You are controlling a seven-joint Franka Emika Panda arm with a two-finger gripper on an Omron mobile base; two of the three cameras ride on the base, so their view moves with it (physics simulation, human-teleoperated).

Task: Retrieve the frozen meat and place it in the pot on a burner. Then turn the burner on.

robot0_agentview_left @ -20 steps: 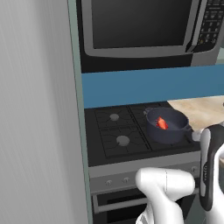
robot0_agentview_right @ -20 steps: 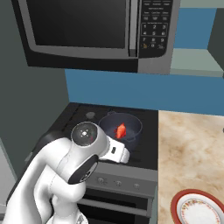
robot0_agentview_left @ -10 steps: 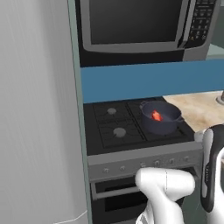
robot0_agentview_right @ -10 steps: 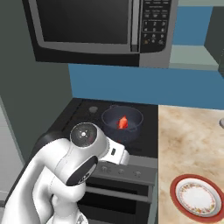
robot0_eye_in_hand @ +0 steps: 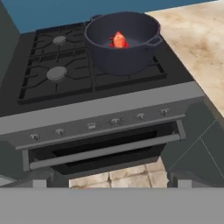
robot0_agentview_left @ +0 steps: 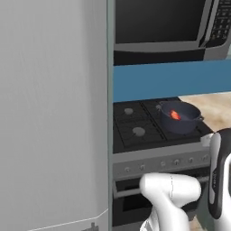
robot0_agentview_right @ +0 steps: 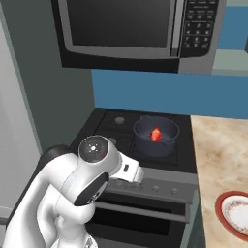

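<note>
Domestic kitchen: gas stove (robot0_eye_in_hand: pixel 65 83) with oven (robot0_eye_in_hand: pixel 105 151), microwave (robot0_agentview_right: pixel 135 34) mounted above, stone surface (robot0_agentview_right: pixel 218 160) alongside.

frozen meat (robot0_eye_in_hand: pixel 118 40) red-orange, inside matte dark blue-grey pot (robot0_eye_in_hand: pixel 124 42); stove top (robot0_eye_in_hand: pixel 59 72) black, round burner caps (robot0_eye_in_hand: pixel 56 73) grey – control panel (robot0_eye_in_hand: pixel 105 118) grey; backsplash (robot0_agentview_right: pixel 145 94) blue, counter (robot0_eye_in_hand: pixel 197 41) beige speckled stone, plate (robot0_agentview_right: pixel 236 213) white with red rim, microwave (robot0_agentview_right: pixel 138 31) silver-grey with dark door
</note>
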